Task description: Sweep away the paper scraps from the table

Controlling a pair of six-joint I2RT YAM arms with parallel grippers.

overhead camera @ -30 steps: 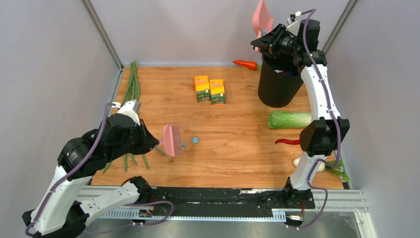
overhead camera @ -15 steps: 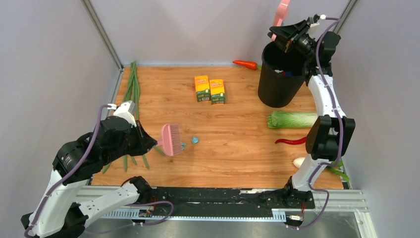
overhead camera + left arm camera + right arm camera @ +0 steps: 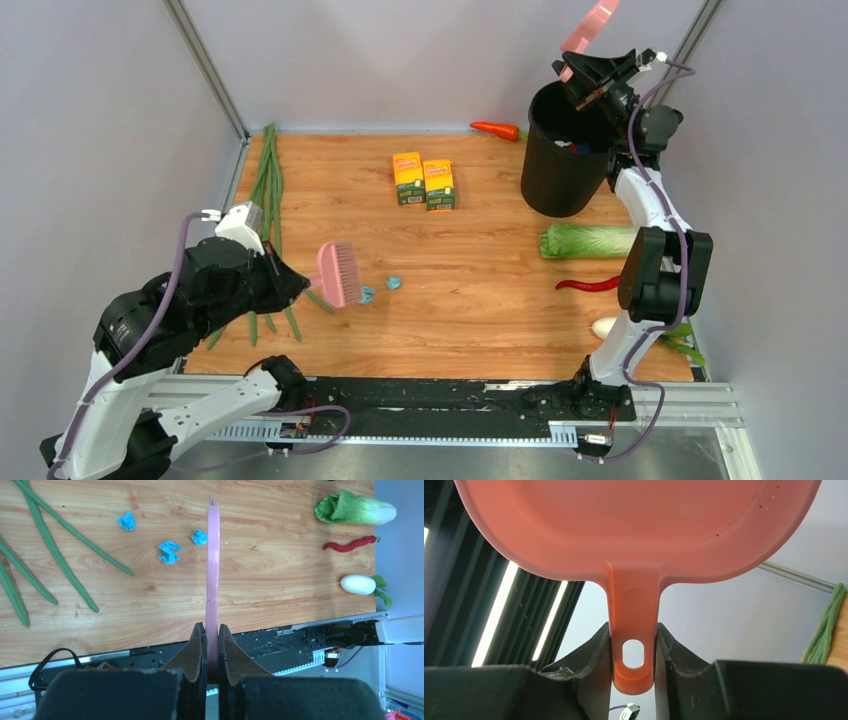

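Note:
Three light-blue paper scraps (image 3: pixel 169 551) lie on the wooden table (image 3: pixel 480 320), below the pink brush (image 3: pixel 213 570). Two of the scraps (image 3: pixel 367 295) show in the top view, right of the brush (image 3: pixel 340 273). My left gripper (image 3: pixel 212 630) is shut on the brush handle, high over the table's left. My right gripper (image 3: pixel 633 630) is shut on the handle of the pink dustpan (image 3: pixel 634 525). It holds the dustpan (image 3: pixel 590 25) raised and tilted above the black bin (image 3: pixel 563 150) at the back right.
Two yellow-orange boxes (image 3: pixel 424 181) stand at the back middle, with a carrot (image 3: pixel 495 129) behind them. A cabbage (image 3: pixel 590 241), red chili (image 3: pixel 585 285) and white radish (image 3: pixel 605 327) lie along the right side. Long green stalks (image 3: pixel 265 190) run down the left edge.
The right arm has swung the dustpan from left of the bin to the right, above its rim. The left arm has drawn the brush slightly left and up, uncovering a scrap.

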